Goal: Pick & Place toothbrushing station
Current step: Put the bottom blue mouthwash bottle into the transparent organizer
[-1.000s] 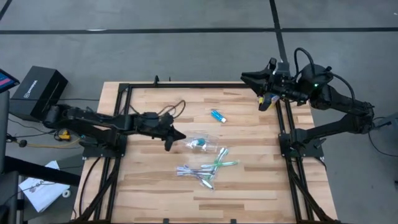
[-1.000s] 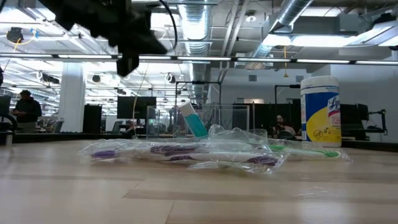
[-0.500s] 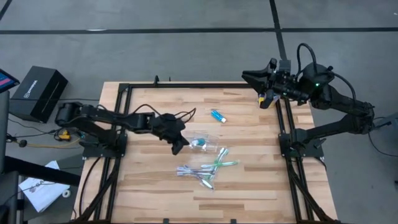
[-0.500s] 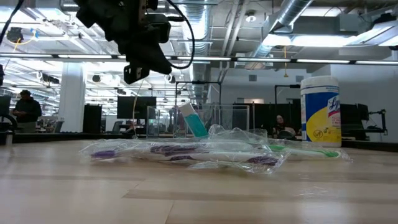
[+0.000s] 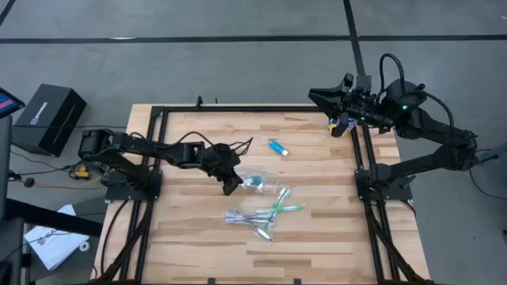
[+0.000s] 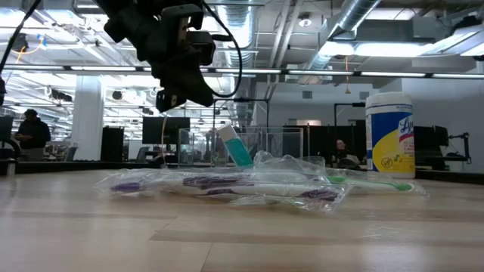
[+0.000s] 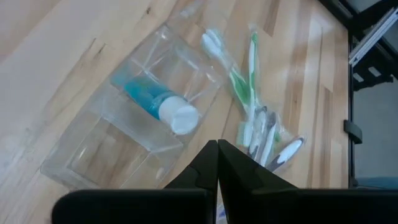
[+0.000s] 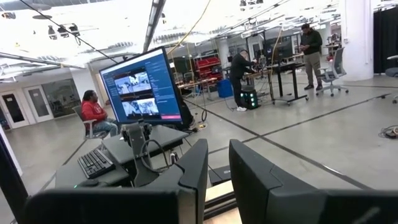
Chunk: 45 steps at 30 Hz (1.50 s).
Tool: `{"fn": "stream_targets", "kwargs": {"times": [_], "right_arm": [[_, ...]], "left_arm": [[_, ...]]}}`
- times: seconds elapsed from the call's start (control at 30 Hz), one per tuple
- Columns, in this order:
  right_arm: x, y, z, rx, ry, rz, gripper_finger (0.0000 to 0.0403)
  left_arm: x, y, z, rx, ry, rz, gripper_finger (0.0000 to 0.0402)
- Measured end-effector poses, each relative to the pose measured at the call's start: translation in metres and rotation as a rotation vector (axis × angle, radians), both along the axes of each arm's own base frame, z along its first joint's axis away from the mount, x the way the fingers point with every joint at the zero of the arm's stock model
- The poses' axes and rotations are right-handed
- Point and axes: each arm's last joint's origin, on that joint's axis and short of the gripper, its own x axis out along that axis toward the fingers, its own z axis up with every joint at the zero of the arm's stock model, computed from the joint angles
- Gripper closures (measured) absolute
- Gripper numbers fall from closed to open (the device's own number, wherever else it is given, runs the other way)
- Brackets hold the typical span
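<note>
The left gripper (image 7: 217, 149) has its jaws pressed together, holding nothing, and it hangs above the table just beside the cup (image 7: 134, 134), on the side away from the toothbrushes (image 7: 252, 106). The cup is a clear, thin-walled, boxy plastic piece standing upright near the table's middle, with one blue tube (image 7: 158, 106) inside it, white cap toward the open end. A second tube (image 5: 277, 147) lies apart on the bare wood, farther toward the back. The brushes are slim green and purple-and-white sticks in crinkly clear wrapping, fanned in a loose heap just past the cup (image 6: 227, 185). By my reading this is the approach step: nothing is gripped yet, and the closed jaws would have to part before they could take the cup's wall or a brush. The cup looks light and slippery, likely to skid or tip under a push, and the wrappers may slide against one another, so a careful, square descent seems called for. The right gripper (image 8: 217, 180) waits raised at the table's far right corner, its jaws a narrow gap apart and empty, near a yellow-and-blue canister (image 6: 390, 136) with a white lid.
</note>
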Motion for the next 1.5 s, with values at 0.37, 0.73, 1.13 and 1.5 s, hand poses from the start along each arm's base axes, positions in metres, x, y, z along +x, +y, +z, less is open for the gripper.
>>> {"fn": "stream_targets", "kwargs": {"times": [0.37, 0.73, 1.13, 1.5], "right_arm": [[0.004, 0.000, -0.002, 0.002, 0.012, 0.001, 0.0344], [0.006, -0.001, -0.003, -0.002, 0.018, 0.002, 0.0344], [0.005, 0.000, -0.003, -0.001, 0.023, 0.003, 0.0344], [0.005, 0.000, -0.005, -0.003, 0.040, 0.003, 0.0344]], "left_arm": [[0.001, 0.008, -0.002, -0.007, 0.001, 0.022, 0.0401], [0.010, 0.012, 0.003, -0.005, -0.021, 0.026, 0.0401], [0.031, 0.014, -0.011, 0.003, 0.081, -0.054, 0.0401], [0.024, 0.015, -0.006, 0.019, 0.108, -0.068, 0.0401]]}}
